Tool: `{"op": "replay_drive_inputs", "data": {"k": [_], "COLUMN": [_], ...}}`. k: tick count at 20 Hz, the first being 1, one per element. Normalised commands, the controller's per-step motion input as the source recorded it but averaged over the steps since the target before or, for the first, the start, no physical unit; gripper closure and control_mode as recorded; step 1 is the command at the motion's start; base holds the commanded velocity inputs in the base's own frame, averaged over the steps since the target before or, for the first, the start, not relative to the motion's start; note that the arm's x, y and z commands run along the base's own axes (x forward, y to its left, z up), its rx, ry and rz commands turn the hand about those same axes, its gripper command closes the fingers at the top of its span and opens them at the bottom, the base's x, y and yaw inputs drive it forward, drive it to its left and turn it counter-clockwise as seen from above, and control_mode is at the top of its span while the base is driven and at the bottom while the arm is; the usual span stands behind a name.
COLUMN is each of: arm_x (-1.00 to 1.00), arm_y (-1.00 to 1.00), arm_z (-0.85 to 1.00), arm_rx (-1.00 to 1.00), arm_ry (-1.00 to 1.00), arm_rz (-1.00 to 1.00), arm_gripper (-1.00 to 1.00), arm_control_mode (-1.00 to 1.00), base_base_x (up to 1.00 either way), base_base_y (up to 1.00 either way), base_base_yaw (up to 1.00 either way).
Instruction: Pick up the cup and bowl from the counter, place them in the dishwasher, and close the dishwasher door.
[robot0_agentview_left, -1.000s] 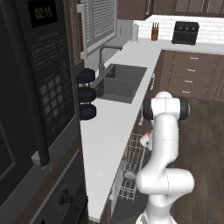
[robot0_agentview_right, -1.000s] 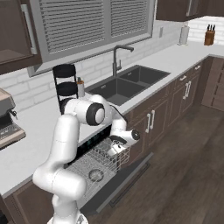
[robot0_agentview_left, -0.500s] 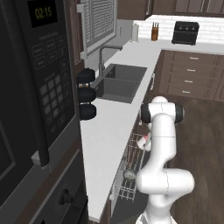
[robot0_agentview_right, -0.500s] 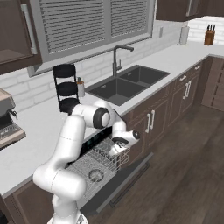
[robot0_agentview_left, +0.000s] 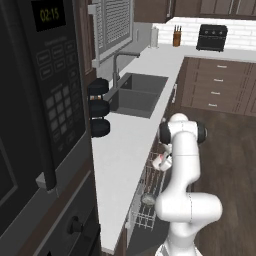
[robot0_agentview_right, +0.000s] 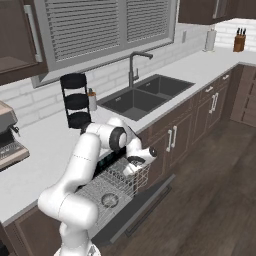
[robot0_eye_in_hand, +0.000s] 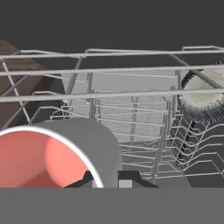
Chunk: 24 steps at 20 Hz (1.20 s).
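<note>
Dark wood floor (robot0_agentview_right: 215, 190), brown cabinets (robot0_agentview_left: 216, 85) — shuttered window (robot0_agentview_right: 97, 32) above white tile.

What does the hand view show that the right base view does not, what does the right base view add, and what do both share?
Hand view alone: the red-pink inside of the cup, seen close up and tipped toward the camera, above the wire rack.
Right base view alone: the sink, the faucet and the black three-tier stand on the counter, and the dishwasher door folded down.
Both: the wire rack pulled out, with the grey bowl already in it.
</note>
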Motion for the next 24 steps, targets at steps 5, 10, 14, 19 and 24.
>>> {"op": "replay_drive_inputs", "data": {"k": [5, 10, 14, 19, 24], "arm_x": [0.23, 0.21, 0.2, 0.08, -0.16], "arm_y": [0.0, 0.0, 0.05, 0.0, -0.02], "arm_z": [-0.55, -0.53, -0.28, -0.21, 0.03], "arm_rx": [0.01, 0.0, 0.0, 0.0, 0.01], "arm_ry": [0.0, 0.03, 0.13, 0.08, -0.03], "arm_rz": [0.0, 0.0, 0.0, 0.0, 0.0], "arm_gripper": [1.0, 1.0, 1.0, -1.0, -1.0], "arm_control_mode": [-1.0, -1.0, -1.0, -1.0, -1.0], "base_base_x": [0.0, 0.0, 0.0, 0.0, 0.0], "base_base_y": [0.0, 0.0, 0.0, 0.0, 0.0], "base_base_yaw": [0.0, 0.0, 0.0, 0.0, 0.0]}}
